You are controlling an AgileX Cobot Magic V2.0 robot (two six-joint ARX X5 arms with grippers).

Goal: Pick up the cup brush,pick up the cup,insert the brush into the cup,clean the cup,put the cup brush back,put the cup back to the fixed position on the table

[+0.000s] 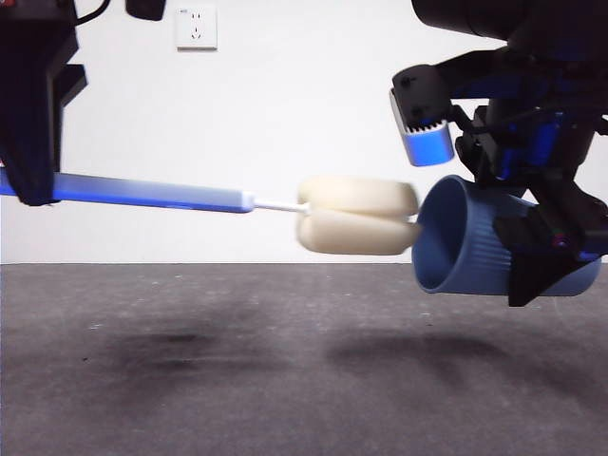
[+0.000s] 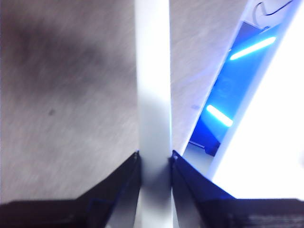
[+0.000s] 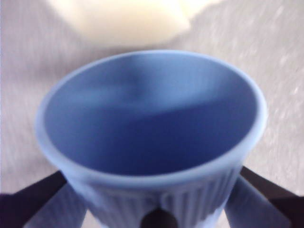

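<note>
A: Both arms are aloft in front: the cup brush (image 1: 285, 211) lies level, sponge just outside the cup (image 1: 475, 242) above the tabletop (image 1: 285, 380).

B: Left wrist: left claw (image 2: 154, 159) pinches the handle. Right wrist: right claw (image 3: 156, 199) grips the cup. Push straight, centred on the mouth.

Bright, even light whitens the wall ahead; soft shadows smudge the dark grey matte table (image 1: 285, 380) below me. My left wrist view is streaked with motion blur and blown-out glare. The cream-yellow sponge head (image 3: 118, 19) looks defocused.
</note>
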